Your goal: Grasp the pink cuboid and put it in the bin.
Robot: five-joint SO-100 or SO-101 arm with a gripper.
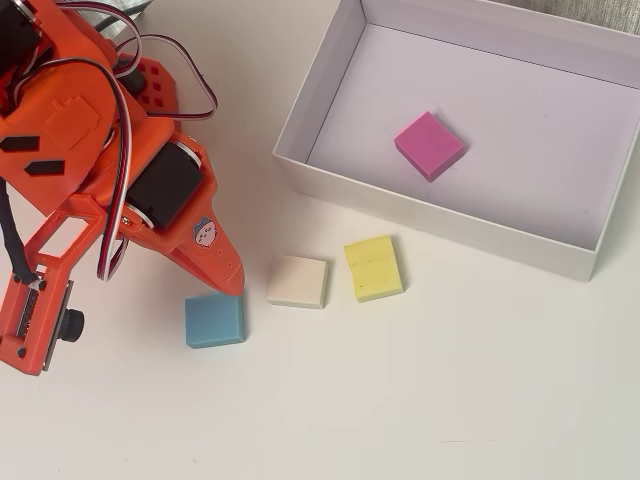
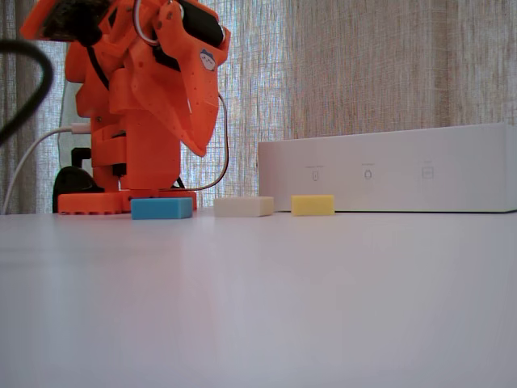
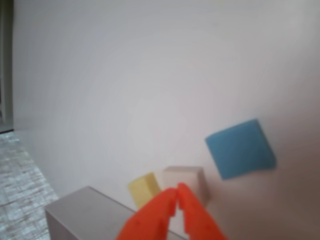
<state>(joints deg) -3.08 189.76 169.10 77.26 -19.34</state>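
Note:
The pink cuboid (image 1: 429,145) lies flat inside the bin (image 1: 340,75), the big white box at the top right of the overhead view. In the fixed view the bin (image 2: 388,168) hides it. My orange gripper (image 1: 232,280) is shut and empty, with its tip above the table just beside the blue block (image 1: 214,320), far left of the bin. In the wrist view the fingertips (image 3: 176,192) meet with nothing between them. In the fixed view the gripper (image 2: 199,149) hangs above the blue block (image 2: 161,208).
A cream block (image 1: 298,281) and a yellow block (image 1: 373,267) lie in a row in front of the bin's near wall. The arm's base and cables (image 1: 150,80) fill the top left. The wrist view shows the blue (image 3: 240,148), cream (image 3: 186,181) and yellow (image 3: 143,190) blocks.

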